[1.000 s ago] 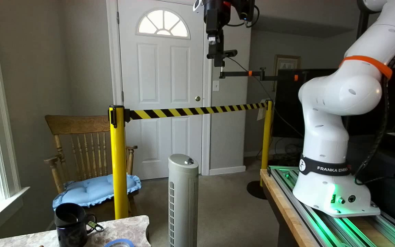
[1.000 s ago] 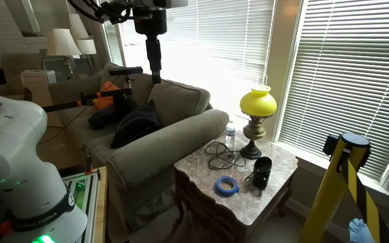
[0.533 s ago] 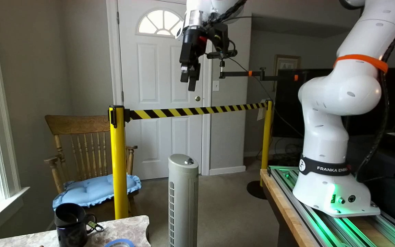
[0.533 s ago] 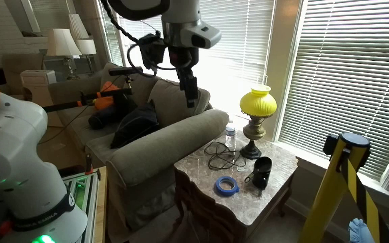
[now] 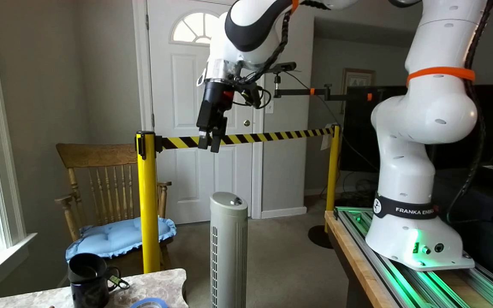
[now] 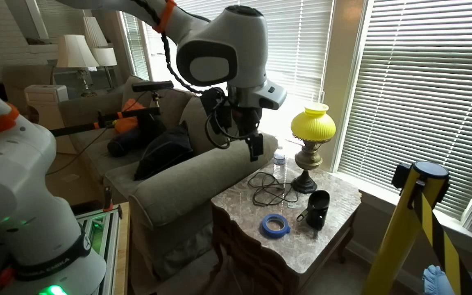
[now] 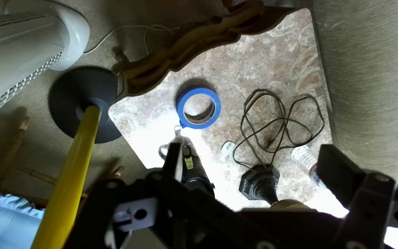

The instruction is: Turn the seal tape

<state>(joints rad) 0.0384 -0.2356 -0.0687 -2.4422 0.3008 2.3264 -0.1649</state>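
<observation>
A roll of blue tape (image 6: 275,234) lies flat on the marble-topped side table (image 6: 297,254). Only the roll's top edge (image 5: 149,303) shows at the bottom of an exterior view. In the wrist view the whole blue ring (image 7: 199,90) shows near the middle, ahead of the jaws. My gripper (image 5: 210,146) is open and empty, pointing down and slightly tilted. In an exterior view the gripper (image 6: 255,155) hangs above the sofa arm and the table's back edge, well above the tape. In the wrist view the fingers (image 7: 250,155) are wide apart with nothing between them.
A black mug (image 6: 318,209) with a tag stands near the tape. A black cable (image 6: 273,192), a water bottle (image 6: 279,164) and a yellow-shaded lamp (image 6: 313,125) are behind it. A sofa arm (image 6: 211,176), yellow barrier post (image 5: 148,205) and tower fan (image 5: 229,248) stand around.
The arm has reached out and lowered the gripper, bringing it closer to the side table. The tape and other objects have not moved.
</observation>
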